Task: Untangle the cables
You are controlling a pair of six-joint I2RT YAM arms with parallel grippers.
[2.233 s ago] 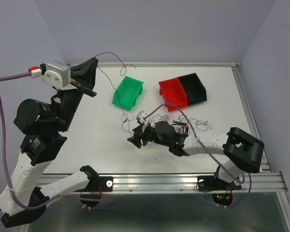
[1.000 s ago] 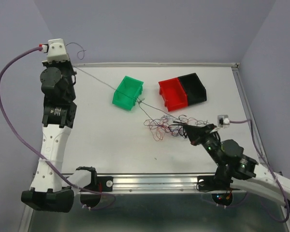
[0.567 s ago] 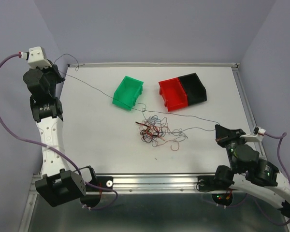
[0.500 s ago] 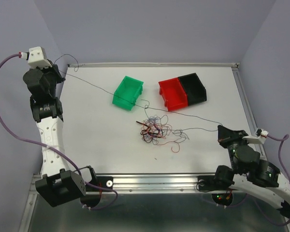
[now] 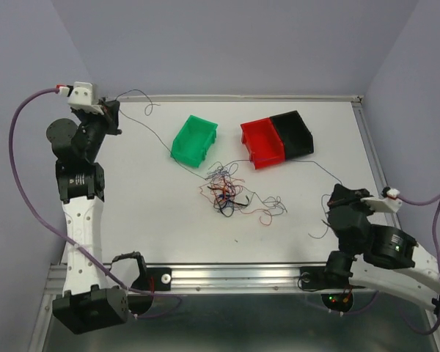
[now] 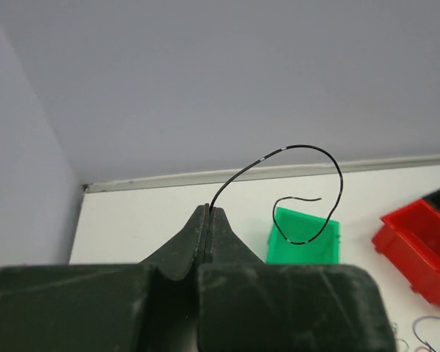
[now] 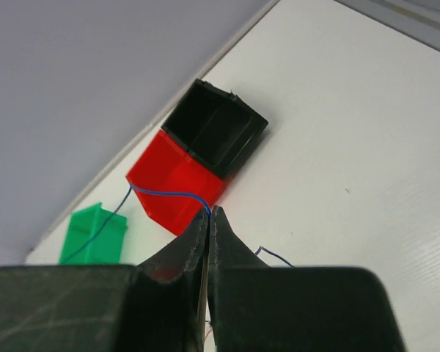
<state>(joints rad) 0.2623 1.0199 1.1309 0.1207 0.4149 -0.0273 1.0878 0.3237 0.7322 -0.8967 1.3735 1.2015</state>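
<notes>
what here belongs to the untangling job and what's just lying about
Job: tangle of thin curly coloured wires; thin black wire pinched in left end effector; thin blue wire pinched in right end effector.
Lying about: green plastic bin; red plastic bin; black plastic bin.

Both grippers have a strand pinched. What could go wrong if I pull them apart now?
1. The black wire from the left gripper passes the near corner of the green bin; it could snag and drag it.
2. Both it and the blue wire in the right gripper lead into the tangle; pulling may tighten knots.
3. Each wire is pinched at the very tips and might slip out.
</notes>
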